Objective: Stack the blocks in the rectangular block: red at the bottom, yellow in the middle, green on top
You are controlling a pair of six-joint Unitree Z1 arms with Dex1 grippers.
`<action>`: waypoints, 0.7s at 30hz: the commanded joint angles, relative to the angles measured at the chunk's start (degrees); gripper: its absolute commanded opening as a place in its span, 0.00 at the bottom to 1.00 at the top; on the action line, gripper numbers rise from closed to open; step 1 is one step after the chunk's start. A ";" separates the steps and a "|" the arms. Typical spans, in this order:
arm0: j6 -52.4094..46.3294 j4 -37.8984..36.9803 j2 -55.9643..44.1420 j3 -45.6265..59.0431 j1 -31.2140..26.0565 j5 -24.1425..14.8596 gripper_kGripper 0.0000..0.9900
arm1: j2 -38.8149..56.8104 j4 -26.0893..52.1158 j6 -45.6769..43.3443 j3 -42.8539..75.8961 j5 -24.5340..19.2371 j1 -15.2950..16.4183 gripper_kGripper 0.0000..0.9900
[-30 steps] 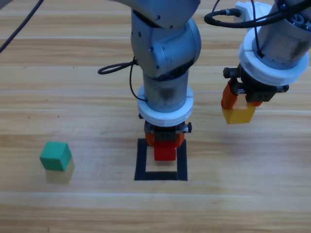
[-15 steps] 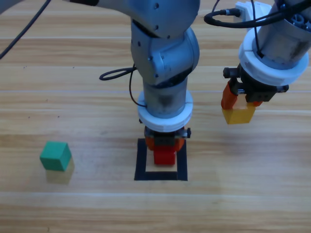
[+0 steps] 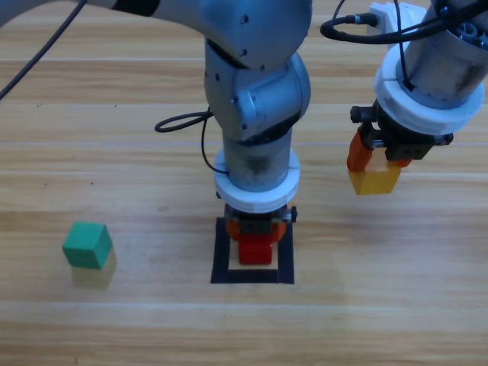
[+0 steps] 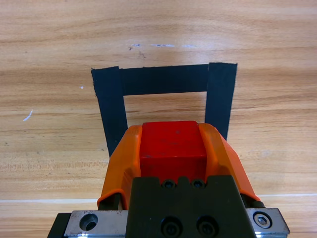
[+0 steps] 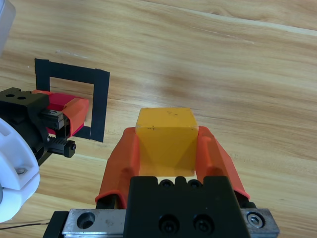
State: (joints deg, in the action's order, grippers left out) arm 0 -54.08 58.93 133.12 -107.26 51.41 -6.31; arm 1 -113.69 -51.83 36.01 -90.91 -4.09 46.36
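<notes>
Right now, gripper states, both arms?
Left gripper: shut on the red cube, over the tape square.
Right gripper: shut on the yellow cube, off to the side.

Looks like a robotics lab bench. Evidence: wooden tabletop (image 3: 91, 107) of pale planks, with a black tape square (image 3: 222, 252) stuck near its middle as a marked target zone. Two grey robot arms, left arm (image 3: 255, 84) and right arm (image 3: 435, 69), come in from the top edge, with loose black cables (image 3: 183, 122) trailing over the wood. Plain coloured test cubes, e.g. a green cube (image 3: 87, 245) toward the tabletop's left edge. Nothing domestic in sight.
</notes>
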 commanded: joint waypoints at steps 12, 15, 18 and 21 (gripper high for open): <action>0.29 -1.98 2.58 1.88 0.97 -0.02 0.02 | -1.97 0.76 0.28 0.47 0.13 -0.84 0.02; 0.29 -2.33 2.93 1.97 0.97 -0.02 0.03 | -1.97 0.76 0.28 0.47 0.13 -0.84 0.02; 0.29 -2.68 2.93 2.15 0.97 -0.02 0.03 | -2.15 0.76 0.28 0.47 0.13 -0.84 0.02; 0.29 -3.03 3.02 2.50 1.06 -0.02 0.03 | -2.23 0.67 0.28 0.47 0.31 -1.01 0.02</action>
State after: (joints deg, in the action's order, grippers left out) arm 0 -54.08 56.65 133.12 -106.24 51.41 -6.31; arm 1 -113.70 -51.83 36.01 -90.91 -4.09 46.36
